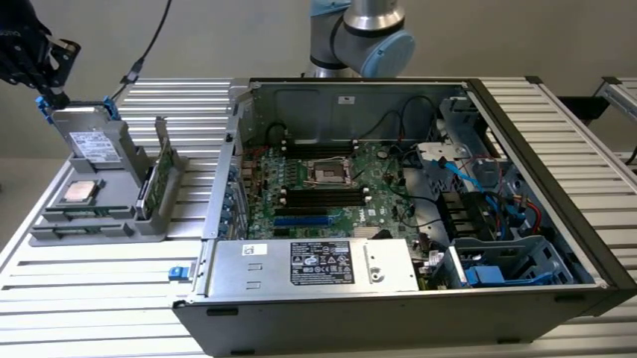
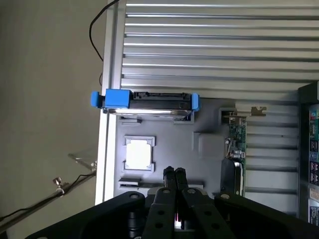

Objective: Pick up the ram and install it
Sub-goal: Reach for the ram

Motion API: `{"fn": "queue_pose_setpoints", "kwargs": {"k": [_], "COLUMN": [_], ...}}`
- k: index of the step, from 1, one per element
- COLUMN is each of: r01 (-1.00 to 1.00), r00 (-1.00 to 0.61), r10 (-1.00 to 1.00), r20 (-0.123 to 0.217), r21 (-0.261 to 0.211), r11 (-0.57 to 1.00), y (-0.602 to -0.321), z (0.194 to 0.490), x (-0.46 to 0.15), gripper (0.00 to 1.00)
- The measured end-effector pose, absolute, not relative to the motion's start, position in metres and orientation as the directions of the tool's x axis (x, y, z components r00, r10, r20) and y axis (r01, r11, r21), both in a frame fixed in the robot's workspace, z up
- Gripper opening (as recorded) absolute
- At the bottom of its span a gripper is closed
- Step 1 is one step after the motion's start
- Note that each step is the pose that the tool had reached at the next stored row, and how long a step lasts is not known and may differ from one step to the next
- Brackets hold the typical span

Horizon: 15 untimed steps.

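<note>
Over the gray tray [image 2: 209, 149], the closed end effector [image 2: 174, 172] hovers near a blue-clipped drive [image 2: 149, 102] and processor chip [image 2: 138, 153].

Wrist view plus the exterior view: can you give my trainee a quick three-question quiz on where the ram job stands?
1. True or false: the gripper holds the ram.
2. How does the ram sit? A on edge in the tray; B flat on the tray; C in the gripper.
3. Fill in: the gripper's fingers are ____.
Key: 1 false; 2 A; 3 shut.
</note>
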<state>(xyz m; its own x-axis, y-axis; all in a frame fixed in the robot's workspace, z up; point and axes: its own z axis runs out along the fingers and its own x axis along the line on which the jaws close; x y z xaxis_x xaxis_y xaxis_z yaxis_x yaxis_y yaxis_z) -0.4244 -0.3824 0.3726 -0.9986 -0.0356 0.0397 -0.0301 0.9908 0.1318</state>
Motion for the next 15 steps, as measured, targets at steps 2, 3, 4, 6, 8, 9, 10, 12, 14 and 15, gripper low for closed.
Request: {"fn": "queue_pose_setpoints", "kwargs": {"k": [2, 3, 4, 6, 8, 9, 10, 12, 14, 15], "r01": [-0.035, -0.037, -0.040, -0.044, -0.047, -0.049, -0.052, -0.055, -0.059, -0.060], "r00": [-0.999, -0.998, -0.998, -0.998, -0.998, -0.998, -0.998, -0.998, -0.998, -0.998], "r10": [-0.040, -0.042, -0.044, -0.048, -0.050, -0.051, -0.053, -0.056, -0.058, -0.060], "r20": [0.036, 0.035, 0.035, 0.034, 0.031, 0.028, 0.021, 0.004, -0.009, -0.011], "r21": [0.129, 0.128, 0.125, 0.113, 0.088, 0.074, 0.056, 0.035, 0.021, 0.018], "r11": [0.991, 0.991, 0.991, 0.993, 0.995, 0.996, 0.997, 0.998, 0.998, 0.998], "y": [-0.3824, -0.3824, -0.3824, -0.3822, -0.3813, -0.3808, -0.3797, -0.3781, -0.3771, -0.3771], "z": [0.3726, 0.3725, 0.3726, 0.3725, 0.3725, 0.3725, 0.3726, 0.3726, 0.3725, 0.3725], "x": [-0.4263, -0.4275, -0.4287, -0.4300, -0.4309, -0.4312, -0.4314, -0.4316, -0.4324, -0.4333], "gripper": [0.10, 0.10, 0.10, 0.10, 0.10, 0.10, 0.10, 0.10, 0.10, 0.10]}}
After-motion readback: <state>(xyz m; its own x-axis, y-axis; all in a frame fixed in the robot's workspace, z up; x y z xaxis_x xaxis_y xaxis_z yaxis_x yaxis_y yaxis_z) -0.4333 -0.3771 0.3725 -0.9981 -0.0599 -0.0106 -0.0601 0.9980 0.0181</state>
